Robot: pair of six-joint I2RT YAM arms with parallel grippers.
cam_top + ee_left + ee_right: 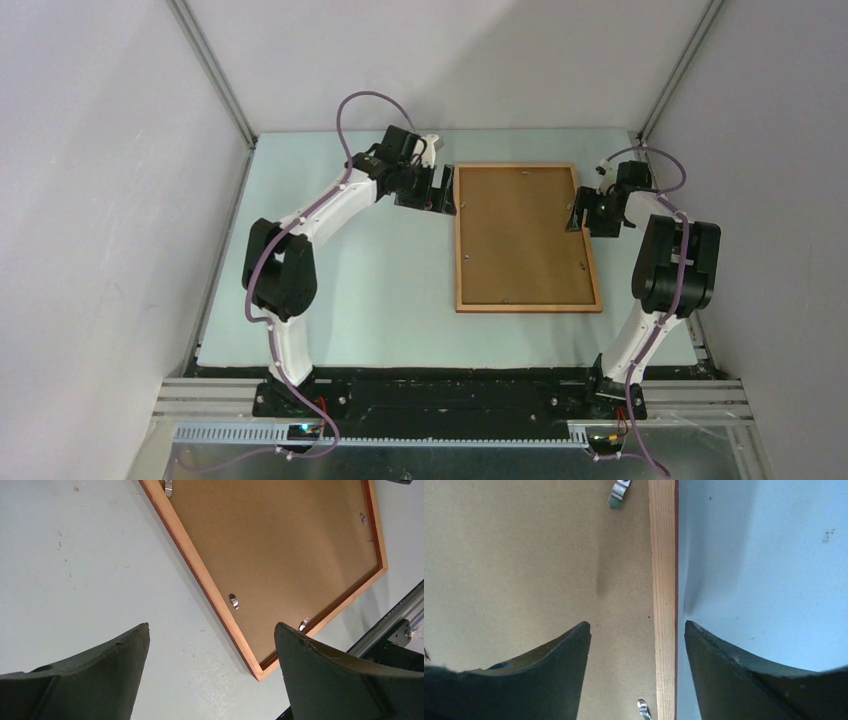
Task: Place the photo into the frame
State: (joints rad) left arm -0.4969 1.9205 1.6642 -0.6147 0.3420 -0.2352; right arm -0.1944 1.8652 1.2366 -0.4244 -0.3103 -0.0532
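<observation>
Lying back-up on the pale table (380, 290), right of centre, we find the wooden frame (527, 305), a brown board (520, 235) filling it and small metal clips (233, 601) along its inner edge. Our right gripper (636, 624) straddles its right rail, fingers spread wide. Our left gripper (211, 627) hangs by its far left corner, even wider.

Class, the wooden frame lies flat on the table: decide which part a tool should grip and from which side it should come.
Grip the frame by its right rail, coming straight down from above, probably with the right tool, whose open fingers straddle it. The rail is narrow enough to pinch, with bare table outside it; the backing board is too wide and flat.
</observation>
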